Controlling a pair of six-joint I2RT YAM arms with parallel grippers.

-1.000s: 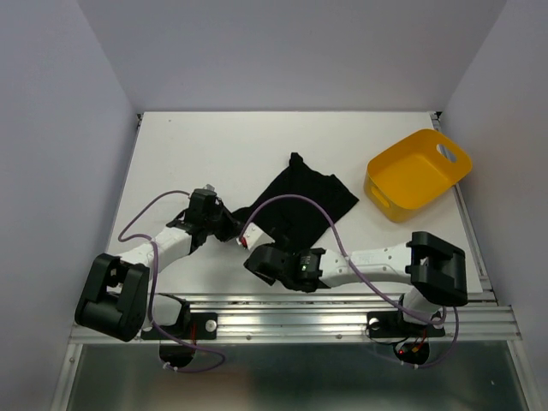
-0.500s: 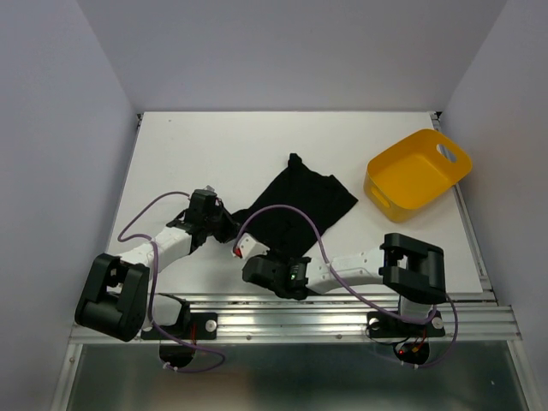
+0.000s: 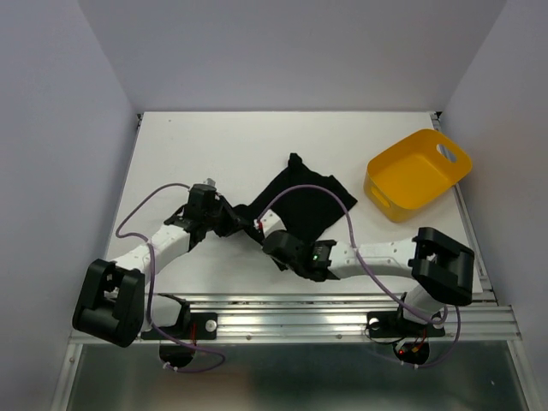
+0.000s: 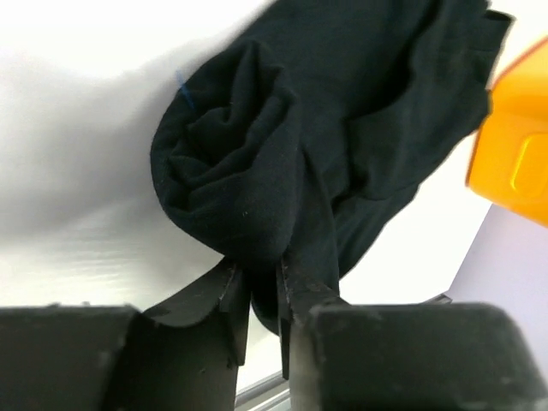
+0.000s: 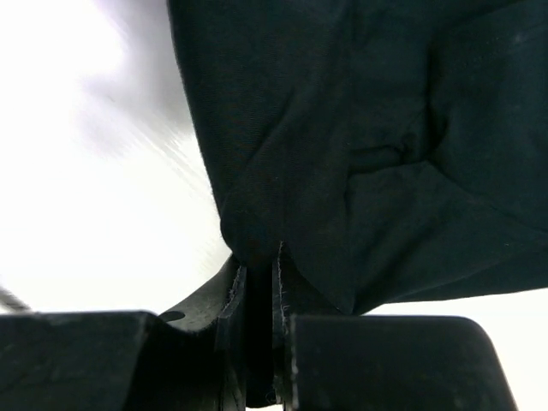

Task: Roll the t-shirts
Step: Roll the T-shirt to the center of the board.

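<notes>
From above, the black t-shirt [image 3: 306, 202] lies on the white table [image 3: 214, 145], a little right of the middle. It is spread toward the far right, and its near left corner is bunched together. The yellow tub [image 3: 417, 175] stands apart from it at the right edge of the table, tilted with its open side facing up and to the left. The left arm [image 3: 158, 247] reaches in from the left and the right arm [image 3: 377, 257] lies low along the near edge. The left gripper [image 3: 233, 219] and the right gripper [image 3: 259, 224] meet at that bunched corner, just beside each other. From this height I cannot tell how their jaws stand.

In the left wrist view, the corner of the t-shirt is wound into a loose, thick roll that is held up off the table just above the fingers [image 4: 218, 300]. The two fingers are drawn almost together, with a fold of cloth from the underside of the roll pinched between them. The rest of the shirt trails away to the upper right, where a corner of the tub shows at the edge.

In the right wrist view, the fingers [image 5: 229, 300] are closed to a thin slit and clamp the lower edge of the cloth. The shirt fills the upper right of the view in soft folds, and bare table shows to the left.
</notes>
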